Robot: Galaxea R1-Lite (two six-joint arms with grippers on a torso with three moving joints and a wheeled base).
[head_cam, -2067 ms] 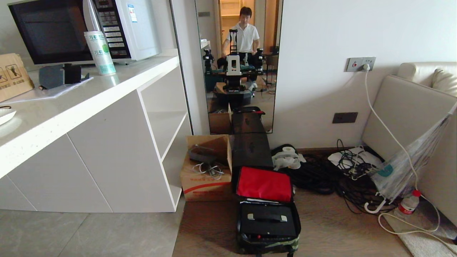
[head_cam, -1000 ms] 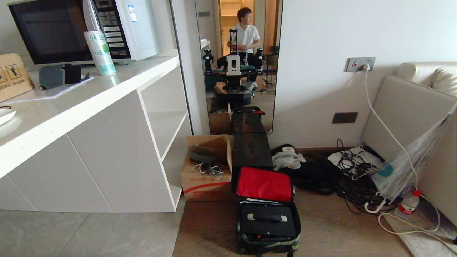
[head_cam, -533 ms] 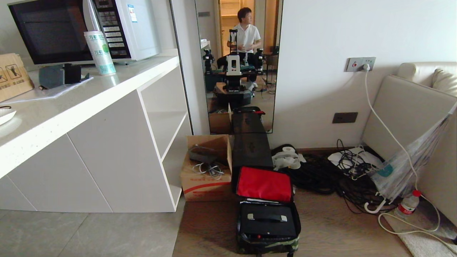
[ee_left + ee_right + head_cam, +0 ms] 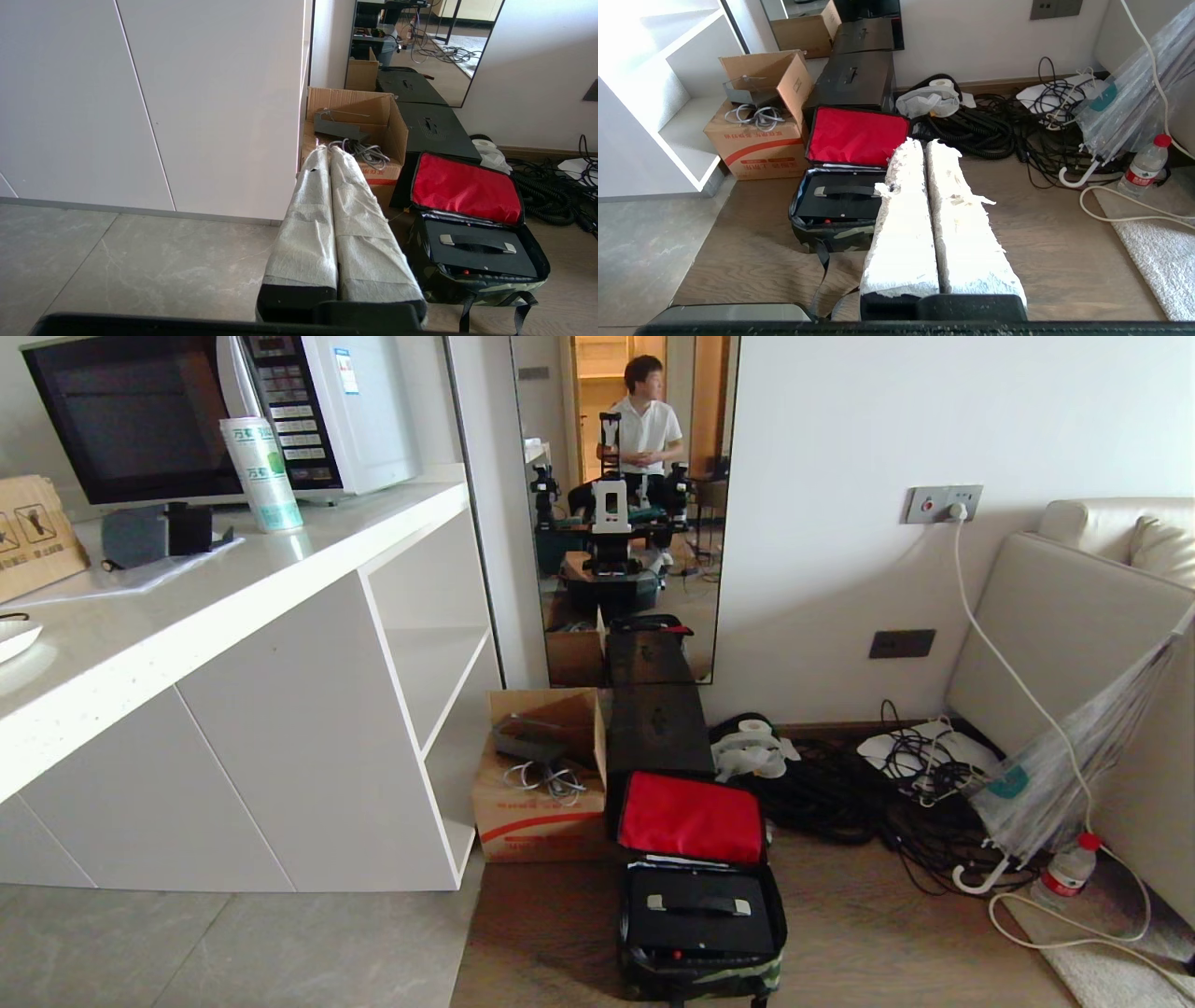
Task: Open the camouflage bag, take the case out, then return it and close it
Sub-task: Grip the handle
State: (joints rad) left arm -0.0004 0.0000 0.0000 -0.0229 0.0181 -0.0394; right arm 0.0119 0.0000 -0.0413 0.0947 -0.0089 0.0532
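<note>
Camouflage bag [image 4: 702,933] is seen lying unzipped on the wooden floor, its red-lined lid [image 4: 692,818] folded back against a tall black box [image 4: 658,728]. The case [image 4: 700,911] is seated inside it, handle up, well ahead of both end effectors. The left end effector [image 4: 330,156] is held pressed shut and empty, with the bag ahead and off to one side; the right end effector [image 4: 925,147] is likewise closed on nothing, well back from and above the bag's lid. Opening is done; whether the case has been lifted out yet cannot be judged, and zipping shut remains.
</note>
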